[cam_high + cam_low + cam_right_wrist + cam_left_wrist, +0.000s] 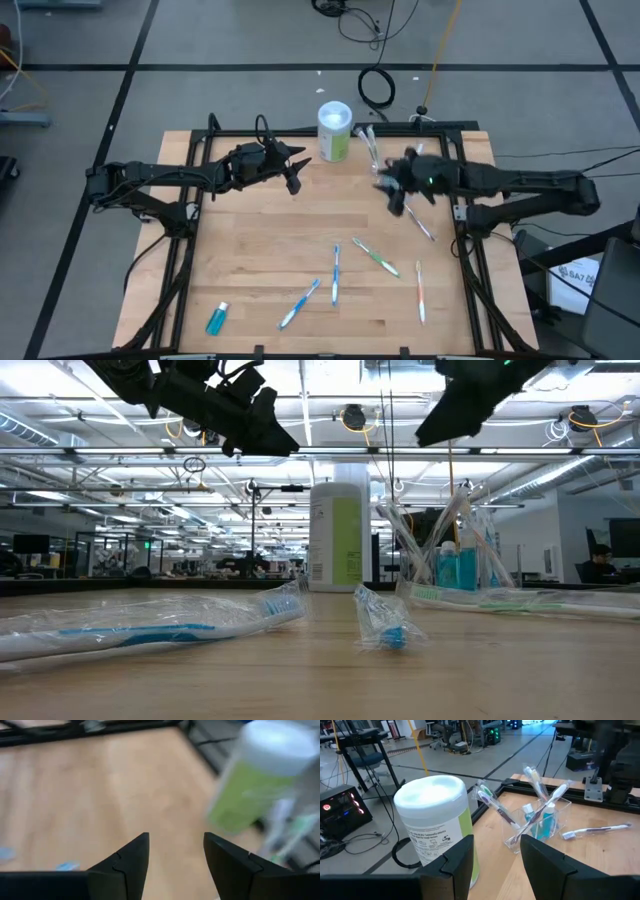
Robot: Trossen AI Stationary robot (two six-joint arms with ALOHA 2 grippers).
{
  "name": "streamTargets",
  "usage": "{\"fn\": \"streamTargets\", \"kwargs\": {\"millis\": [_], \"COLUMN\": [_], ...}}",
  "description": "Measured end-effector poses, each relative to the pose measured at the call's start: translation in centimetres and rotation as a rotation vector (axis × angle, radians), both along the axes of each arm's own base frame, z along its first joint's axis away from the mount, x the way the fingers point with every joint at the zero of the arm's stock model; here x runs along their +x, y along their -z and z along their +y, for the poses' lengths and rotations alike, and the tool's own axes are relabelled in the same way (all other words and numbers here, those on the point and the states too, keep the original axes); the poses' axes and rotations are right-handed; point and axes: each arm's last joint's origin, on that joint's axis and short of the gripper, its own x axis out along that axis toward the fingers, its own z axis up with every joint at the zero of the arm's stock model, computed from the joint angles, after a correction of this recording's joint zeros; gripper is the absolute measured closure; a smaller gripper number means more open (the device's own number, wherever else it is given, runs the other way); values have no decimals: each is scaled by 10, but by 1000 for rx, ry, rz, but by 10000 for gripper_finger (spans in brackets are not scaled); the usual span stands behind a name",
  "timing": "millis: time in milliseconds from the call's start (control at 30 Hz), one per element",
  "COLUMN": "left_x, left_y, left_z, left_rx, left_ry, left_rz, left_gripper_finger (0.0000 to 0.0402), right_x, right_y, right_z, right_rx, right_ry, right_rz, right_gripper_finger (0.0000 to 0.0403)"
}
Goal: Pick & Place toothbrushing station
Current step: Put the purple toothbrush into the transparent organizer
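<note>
Wooden bench seen from above, black frame round its edges; both arms raised over the far half, neither touching anything; left gripper hangs over the far-left part of the bench, just left of a green-and-white canister that stands upright at the far edge, its jaws spread with nothing between them; in the left wrist view the two dark fingers show apart, canister and cup ahead of them; right gripper hangs right of centre, near the cup, jaws likewise spread and empty, wood visible through the gap in the right wrist view; clear plastic cup sits at the far edge just right of the canister, holding several wrapped toothbrushes leaning outward and two teal tubes with white caps; one wrapped toothbrush lies on the bench just right of the cup; on the near half, loose brushes lie apart from each other: a blue toothbrush near centre-left, a second blue brush beside it, a green toothbrush to the right, an orange toothbrush farther right; a teal tube with white cap lies alone at the near-left corner; cables on the floor beyond the far edge.
</note>
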Motion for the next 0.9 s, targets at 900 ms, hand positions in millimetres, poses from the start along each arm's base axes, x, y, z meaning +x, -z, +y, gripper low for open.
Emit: {"fn": "streamTargets", "kwargs": {"millis": [900], "left_x": [3], "left_y": [0], "left_z": [-11], "left_rx": [-5], "left_ry": [48], "left_rz": [-4], "left_gripper_finger": [233], "right_x": [-66], "right_y": [151], "right_z": [41], "right_rx": [374], "right_ry": [435], "right_rz": [582], "right_gripper_finger": [222]}}
